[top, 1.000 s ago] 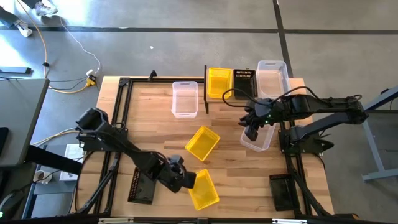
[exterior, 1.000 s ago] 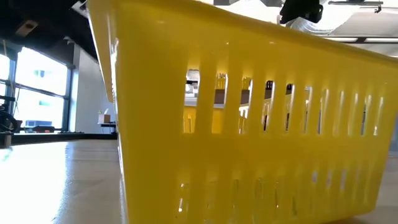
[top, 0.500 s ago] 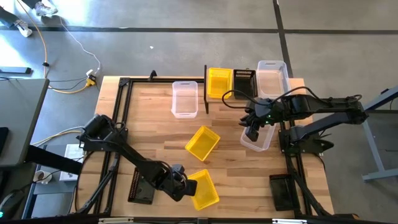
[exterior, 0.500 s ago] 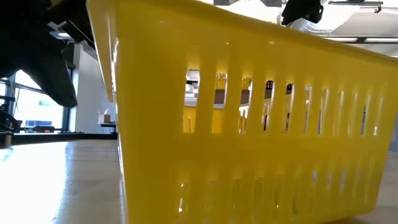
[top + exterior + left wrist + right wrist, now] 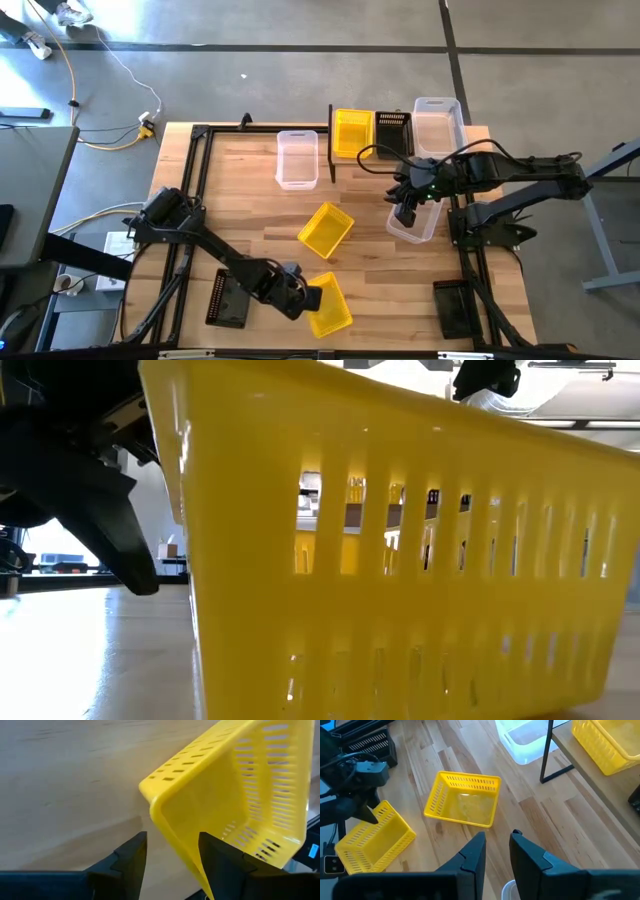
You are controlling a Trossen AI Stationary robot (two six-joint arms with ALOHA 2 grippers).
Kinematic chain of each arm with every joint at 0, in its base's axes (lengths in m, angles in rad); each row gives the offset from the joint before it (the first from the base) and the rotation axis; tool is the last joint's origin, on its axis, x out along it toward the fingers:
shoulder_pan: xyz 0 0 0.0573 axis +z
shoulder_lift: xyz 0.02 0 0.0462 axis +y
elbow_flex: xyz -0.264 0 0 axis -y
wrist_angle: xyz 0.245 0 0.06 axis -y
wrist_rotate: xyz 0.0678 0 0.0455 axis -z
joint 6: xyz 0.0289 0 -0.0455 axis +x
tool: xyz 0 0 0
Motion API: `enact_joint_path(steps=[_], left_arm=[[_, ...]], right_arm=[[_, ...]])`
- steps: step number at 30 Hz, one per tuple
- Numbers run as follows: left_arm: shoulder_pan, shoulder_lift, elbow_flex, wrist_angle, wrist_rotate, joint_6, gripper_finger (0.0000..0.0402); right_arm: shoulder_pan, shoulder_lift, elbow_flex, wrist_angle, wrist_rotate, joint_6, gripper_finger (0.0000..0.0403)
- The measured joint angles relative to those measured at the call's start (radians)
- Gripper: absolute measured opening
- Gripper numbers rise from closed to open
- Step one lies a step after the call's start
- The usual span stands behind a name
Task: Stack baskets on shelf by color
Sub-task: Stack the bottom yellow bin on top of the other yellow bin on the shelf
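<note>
Since the earlier frame, the left gripper (image 5: 308, 298) has swung lower in the high view and closed in on the near yellow basket (image 5: 329, 304); the right arm has not shifted.

Item 1, left gripper: lower centre of the high view, at the left rim of the near yellow basket. In the left wrist view its fingers (image 5: 131, 861) stand apart, astride the basket's corner wall (image 5: 170, 827) (no squeeze on the plastic can be made out).

Item 2, near yellow basket: lower centre of the high view, lying on the table (image 5: 250, 200); it fills most of the low view (image 5: 400, 560).

Item 3, second yellow basket (image 5: 325, 229): centre of the high view, loose on the table, lying askew.

Item 4, right gripper (image 5: 405, 214): right of centre in the high view, above a clear basket (image 5: 422, 222) that sits on the table. Its fingers (image 5: 470, 857) show a narrow gap in the right wrist view; whether they pinch anything cannot be told.

Item 5, shelf (image 5: 470, 135): upper right of the high view, bearing in a row a yellow basket (image 5: 352, 132), a black basket (image 5: 392, 130) and a clear basket (image 5: 437, 125).

Item 6, another clear basket (image 5: 296, 158): upper centre, on the table just left of the shelf.

Item 7, two black baskets (slotted): one at lower left (image 5: 227, 298), one at lower right (image 5: 455, 308).
</note>
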Motion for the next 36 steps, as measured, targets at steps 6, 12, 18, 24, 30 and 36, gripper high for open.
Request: enact_joint_path(steps=[6,12,18,24,30,36], left_arm=[[0.0,0.0,0.0,0.0,0.002,0.022,0.0125],[0.01,-0.001,0.0,0.0,-0.005,0.087,0.005],[0.01,-0.006,0.0,0.003,0.001,0.159,0.0006],[0.013,-0.037,0.0,0.043,0.007,0.241,0.0004],[0.046,-0.127,0.0,0.018,0.0,0.39,0.0005],[0.127,-0.235,0.001,-0.022,-0.007,0.581,0.0003]], right_arm=[[0.0,0.0,0.0,0.0,0.0,0.003,0.0073],[0.0,0.0,0.0,0.0,0.0,0.003,0.0073],[0.0,0.0,0.0,0.0,0.0,0.002,0.0073],[0.0,0.0,0.0,0.0,0.0,0.003,0.0073],[0.0,0.0,0.0,-0.004,0.003,0.004,0.0073],[0.0,0.001,0.0,-0.012,0.057,0.053,0.0073]])
